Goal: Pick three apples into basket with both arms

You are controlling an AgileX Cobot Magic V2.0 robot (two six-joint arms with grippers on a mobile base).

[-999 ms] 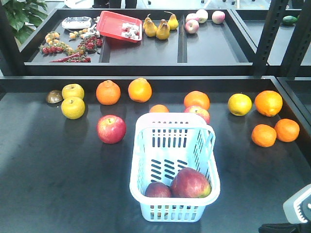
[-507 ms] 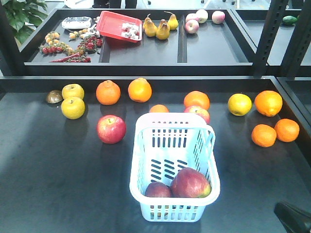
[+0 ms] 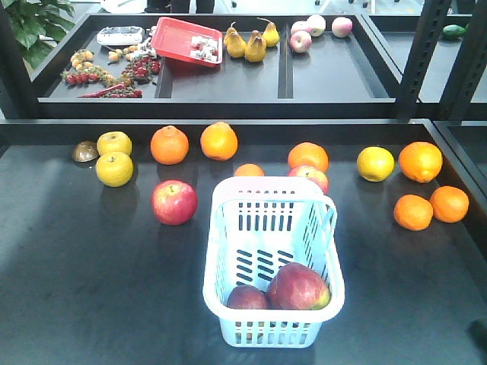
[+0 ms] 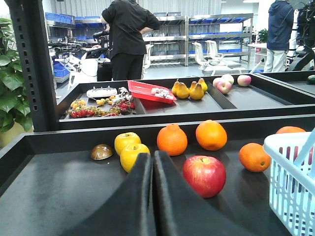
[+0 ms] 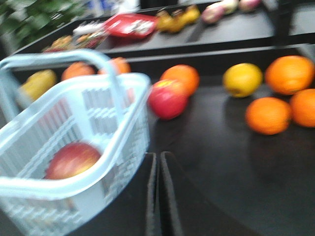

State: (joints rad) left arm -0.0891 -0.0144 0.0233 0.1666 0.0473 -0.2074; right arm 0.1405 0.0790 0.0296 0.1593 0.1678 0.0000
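Observation:
The pale blue-white basket stands in the middle of the dark table and holds three apples, two of them pressed together. A fourth red apple lies on the table left of the basket. A fifth apple sits just behind the basket. Only the right arm's tip shows in the front view, at the bottom right corner. My left gripper is shut and empty, low over the table, with the loose apple just right of it. My right gripper is shut and empty beside the basket's right wall.
Oranges and yellow fruits lie along the back of the table, with more oranges at the right. A raised rear shelf holds a red tray, pears and small fruit. Black frame posts stand at the right.
The right arm, seen at the bottom right corner a second ago, has drawn back almost out of the front view. The fruit and basket have not moved.

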